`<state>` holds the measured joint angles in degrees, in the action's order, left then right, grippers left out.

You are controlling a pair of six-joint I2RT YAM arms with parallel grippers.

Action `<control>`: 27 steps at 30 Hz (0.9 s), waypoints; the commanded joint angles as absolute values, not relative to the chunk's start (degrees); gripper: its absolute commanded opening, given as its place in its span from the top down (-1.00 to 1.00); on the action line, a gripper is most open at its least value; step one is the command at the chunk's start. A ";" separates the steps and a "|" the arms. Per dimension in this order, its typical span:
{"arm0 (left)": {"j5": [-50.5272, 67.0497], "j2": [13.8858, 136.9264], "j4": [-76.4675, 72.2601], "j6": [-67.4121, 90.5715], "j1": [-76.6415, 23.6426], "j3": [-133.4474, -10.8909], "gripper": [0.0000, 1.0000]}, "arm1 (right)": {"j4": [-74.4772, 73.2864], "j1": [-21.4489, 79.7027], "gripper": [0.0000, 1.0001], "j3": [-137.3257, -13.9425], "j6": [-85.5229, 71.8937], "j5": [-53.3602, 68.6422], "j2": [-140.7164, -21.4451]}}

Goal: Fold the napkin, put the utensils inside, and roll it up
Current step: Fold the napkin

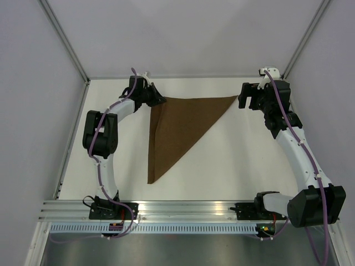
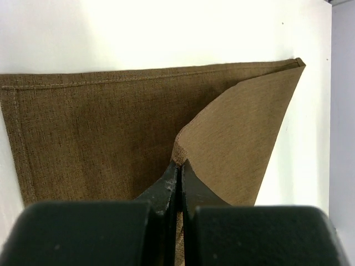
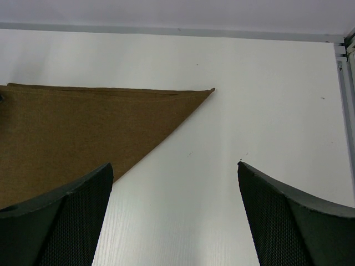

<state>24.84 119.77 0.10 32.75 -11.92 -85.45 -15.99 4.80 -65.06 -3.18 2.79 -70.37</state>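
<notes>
The left arm bows out toward 9 o'clock; the left hand (image 1: 157, 101), at 11 o'clock, is pinched tight on a corner of the napkin (image 1: 177, 127). The right arm stretches toward 1 o'clock, the right hand (image 1: 242, 98) spread wide, gripping nothing.

The napkin (image 2: 100, 138) is partly hidden behind the left gripper (image 2: 178, 165). Left of the right gripper (image 3: 174, 166), it is cut off.
</notes>
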 commanded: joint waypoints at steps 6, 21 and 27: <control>27.86 121.02 2.46 32.96 -10.02 -90.70 0.95 | -16.44 5.27 -0.96 -65.21 -2.81 2.37 -69.87; 30.06 121.64 4.57 31.91 -9.05 -94.04 0.95 | -16.44 5.71 -0.96 -65.21 -2.55 1.49 -70.05; 30.59 121.55 5.54 31.64 -8.44 -95.36 0.95 | -16.44 5.71 -0.96 -65.21 -2.37 1.23 -70.14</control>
<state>28.80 121.47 4.69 32.71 -9.21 -92.31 -15.99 5.43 -65.06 -2.79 2.61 -70.37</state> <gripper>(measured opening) 0.030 0.979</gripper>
